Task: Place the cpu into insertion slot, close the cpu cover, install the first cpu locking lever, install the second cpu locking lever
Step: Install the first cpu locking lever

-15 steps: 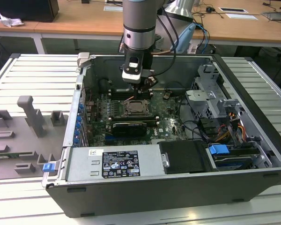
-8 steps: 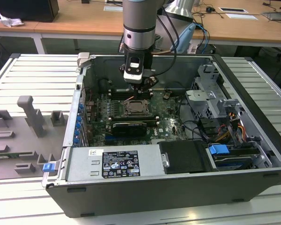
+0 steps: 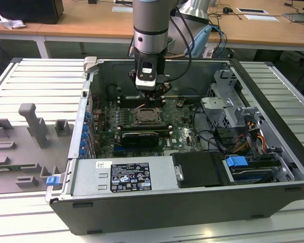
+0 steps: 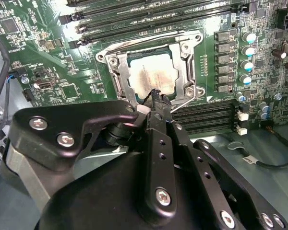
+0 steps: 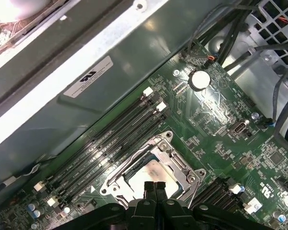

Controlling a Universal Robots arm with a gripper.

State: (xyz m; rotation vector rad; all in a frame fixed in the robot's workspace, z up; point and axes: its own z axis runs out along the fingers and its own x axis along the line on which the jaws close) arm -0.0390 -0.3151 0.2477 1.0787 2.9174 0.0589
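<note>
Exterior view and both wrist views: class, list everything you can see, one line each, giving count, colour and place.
case: one, dark grey, open, on the table
table: one, silver, slatted, under the case
board: one, green, inside the case
cpu: one, pale silver, mid-board, inside the cover's cut-out
cover: one, shiny metal, framing the cpu
memory slots: two banks, black, either side of the cpu
card: one, black, on the board beside the cpu
jigs: several, grey, at the exterior view's left
arm: one, grey, above the case
gripper: one, black, shut, at the cpu's edge
</note>
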